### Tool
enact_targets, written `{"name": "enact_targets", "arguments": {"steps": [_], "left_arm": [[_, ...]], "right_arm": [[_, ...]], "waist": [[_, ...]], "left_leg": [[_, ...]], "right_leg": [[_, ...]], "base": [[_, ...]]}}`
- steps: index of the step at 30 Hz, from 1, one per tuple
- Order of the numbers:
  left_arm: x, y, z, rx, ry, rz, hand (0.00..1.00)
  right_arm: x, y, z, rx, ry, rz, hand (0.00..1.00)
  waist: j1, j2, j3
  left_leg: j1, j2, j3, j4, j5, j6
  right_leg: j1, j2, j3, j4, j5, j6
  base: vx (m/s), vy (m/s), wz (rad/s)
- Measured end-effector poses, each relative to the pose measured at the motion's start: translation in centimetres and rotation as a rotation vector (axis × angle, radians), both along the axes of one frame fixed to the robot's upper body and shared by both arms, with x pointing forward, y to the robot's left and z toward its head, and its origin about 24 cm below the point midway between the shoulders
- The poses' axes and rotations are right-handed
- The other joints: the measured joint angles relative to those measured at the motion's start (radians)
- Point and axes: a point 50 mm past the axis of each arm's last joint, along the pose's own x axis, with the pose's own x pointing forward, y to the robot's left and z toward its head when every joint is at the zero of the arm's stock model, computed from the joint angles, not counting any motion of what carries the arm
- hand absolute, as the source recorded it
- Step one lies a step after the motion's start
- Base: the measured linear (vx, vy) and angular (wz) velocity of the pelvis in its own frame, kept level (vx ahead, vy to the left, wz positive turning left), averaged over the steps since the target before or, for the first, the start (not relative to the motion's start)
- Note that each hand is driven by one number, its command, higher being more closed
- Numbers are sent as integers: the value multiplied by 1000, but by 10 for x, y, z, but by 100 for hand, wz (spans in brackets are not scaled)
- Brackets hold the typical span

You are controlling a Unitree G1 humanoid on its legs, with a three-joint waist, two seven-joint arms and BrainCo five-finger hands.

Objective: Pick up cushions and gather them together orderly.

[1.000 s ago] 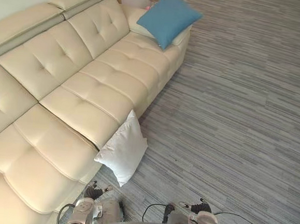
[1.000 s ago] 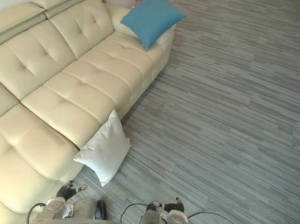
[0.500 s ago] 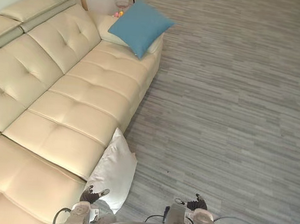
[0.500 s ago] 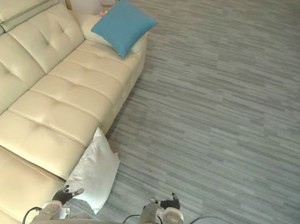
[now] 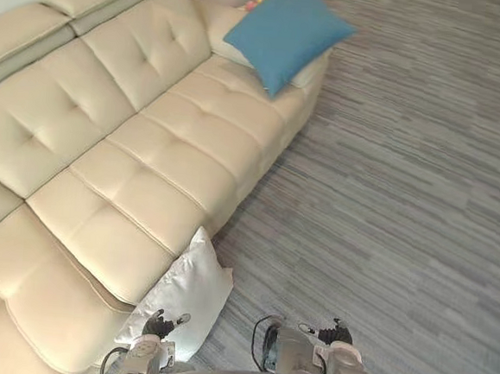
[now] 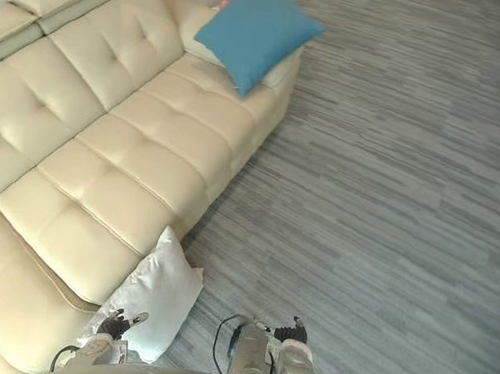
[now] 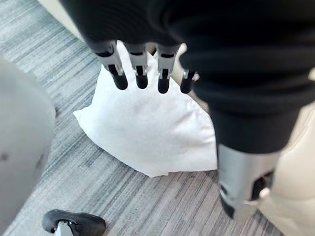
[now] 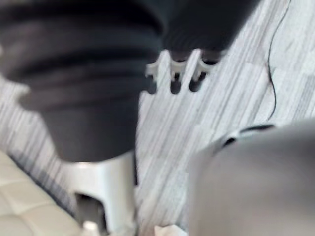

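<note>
A white cushion [image 5: 183, 290] is propped on the floor [image 5: 404, 208] against the sofa's [image 5: 132, 143] front. A blue cushion [image 5: 288, 30] is laid on the cream armrest [image 5: 221, 30] at the sofa's far end. The left hand [image 5: 159, 325] is held over the white cushion and the right hand [image 5: 335, 334] over the floor beside the sofa. Both hands' fingers [image 7: 140, 69] are kept straight, with nothing grasped.
</note>
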Motion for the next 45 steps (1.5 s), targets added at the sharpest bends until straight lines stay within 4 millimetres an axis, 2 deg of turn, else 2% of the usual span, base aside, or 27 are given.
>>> {"name": "enact_targets", "arguments": {"steps": [4,7,10,12,14,16,20,24,28,29,30,31,32,33,35,37,38,41,43,45], "left_arm": [[2,1,2,0,-14,21,0],[-1,5,1,13,-10,1,0],[0,5,1,25,-7,-44,0],[-2,5,0,39,10,-90,0],[-6,7,-1,57,28,-128,0],[-14,13,-3,73,53,-133,0],[-18,19,-4,89,62,-136,0],[-20,23,-4,93,70,-117,0],[-20,25,-4,93,70,-98,0],[-20,23,-4,87,67,-96,0],[-18,28,-3,97,64,-71,0],[-17,32,-2,103,60,-63,0],[-13,36,0,113,48,-50,0],[-9,39,1,116,36,-37,0],[-6,34,1,100,25,-13,0],[-5,23,0,71,25,-12,0],[-5,21,-1,65,27,-7,0],[-6,26,0,69,24,22,0],[-5,31,2,80,12,35,0],[1,34,6,84,-23,49,0]], "right_arm": [[-9,-1,-3,4,22,-15,0],[-18,-1,-6,22,39,-55,0],[-25,0,-9,29,55,-72,0],[-28,1,-11,35,74,-72,0],[-29,1,-12,46,74,-88,0],[-32,1,-12,47,82,-91,0],[-36,4,-15,57,107,-85,0],[-34,8,-15,59,107,-64,0],[-28,9,-13,54,85,-42,0],[-26,10,-12,53,73,-43,0],[-24,16,-12,70,64,-35,0],[-23,20,-12,77,63,-29,0],[-22,26,-13,90,63,-22,0],[-21,29,-13,100,65,-23,0],[-16,25,-11,90,51,-26,0],[-13,14,-9,63,40,-33,0],[-14,13,-9,65,43,-40,0],[-16,16,-10,79,49,-58,0],[-21,21,-12,91,60,-60,0],[-22,23,-13,97,62,-62,0]], "waist": [[3,-4,-8],[0,-23,-32],[-8,-30,-43],[-15,-37,-62],[-27,-39,-63],[-26,-42,-64],[-20,-58,-81],[-19,-72,-77],[-30,-85,-61],[-34,-72,-53],[-35,-81,-49],[-33,-97,-41],[-27,-131,-30],[-20,-154,-27],[-26,-135,-18],[-28,-94,-14],[-26,-90,-16],[-26,-96,-18],[-23,-116,-18],[-14,-119,-15]], "left_leg": [[-62,20,8,114,21,-32],[-92,31,99,131,45,-47],[-116,30,178,91,79,-54],[-130,18,248,23,113,-48],[-115,6,300,-42,138,-26],[-83,-3,298,-91,142,-20],[-48,-11,301,-144,143,-20],[-47,-16,302,-152,143,-20],[-25,-51,267,-166,155,5],[-21,-50,245,-172,145,23],[-37,-37,204,-173,105,21],[-43,-46,192,-171,104,20],[-67,-69,171,-161,100,17],[-106,-101,144,-149,81,18],[-135,-98,111,-123,80,30],[-146,-102,80,-144,101,3],[-139,-104,65,-163,110,1],[-143,-99,10,-160,119,-12],[-210,-89,2,-60,118,-15],[-305,-46,81,109,102,2]], "right_leg": [[84,-15,-42,-41,0,0],[141,-42,-84,-91,7,8],[191,-64,-142,-167,58,16],[198,-77,-168,-220,105,24],[227,-80,-188,-271,141,25],[262,-84,-187,-279,162,25],[291,-85,-181,-300,190,32],[275,-97,-165,-253,213,34],[215,-174,-134,-7,215,31],[173,-175,-75,70,204,25],[146,-116,49,64,71,54],[144,-102,84,37,53,52],[144,-77,139,-55,56,44],[180,-91,154,-143,-12,83],[155,-90,138,-138,-24,97],[157,-86,113,-131,-30,97],[166,-88,97,-132,-36,99],[210,-87,32,-144,-48,97],[242,-82,-9,-163,-40,92],[270,-50,-21,-175,-7,73]], "base": [[100,0,79],[48,57,81],[27,114,91],[8,148,85],[39,151,77],[49,187,56],[16,129,23],[-47,69,5],[-88,56,54],[-50,-28,101],[-57,-60,94],[-101,-136,91],[-168,-173,75],[-175,-186,73],[-118,-125,38],[-27,-87,34],[36,-44,44],[105,-66,61],[181,-57,63],[163,-13,69]]}}
